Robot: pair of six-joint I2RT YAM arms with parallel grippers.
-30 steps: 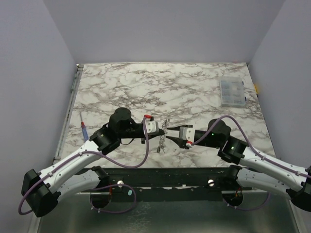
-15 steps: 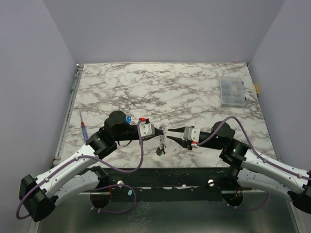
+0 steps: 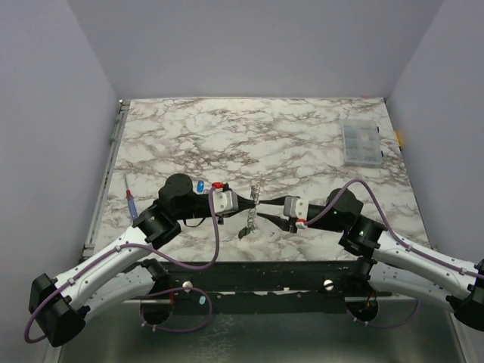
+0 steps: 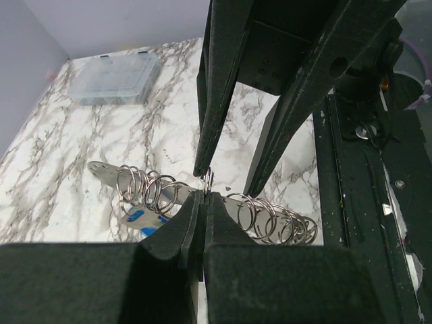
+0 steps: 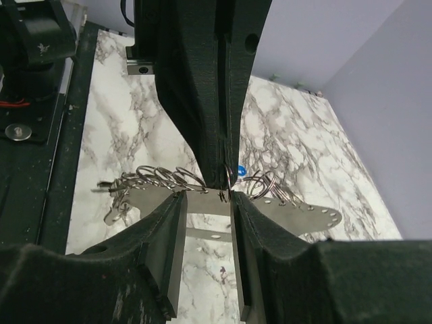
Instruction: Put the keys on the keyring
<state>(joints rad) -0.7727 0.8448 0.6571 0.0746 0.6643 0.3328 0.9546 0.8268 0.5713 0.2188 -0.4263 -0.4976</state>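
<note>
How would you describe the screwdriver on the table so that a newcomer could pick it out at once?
Start at the marble table and follow its left edge toward the near side, just outside the left arm. There lies the screwdriver, a thin stick. Its red-and-blue handle sets it apart from the clear box at the far right.

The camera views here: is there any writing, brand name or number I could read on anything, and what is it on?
No text can be read in any view.
Clear compartment box: no label shows.
Black housing at the top left of the right wrist view: a pale mark, too blurred to read.
Keyring: bare metal with holes, no stamp visible.
</note>
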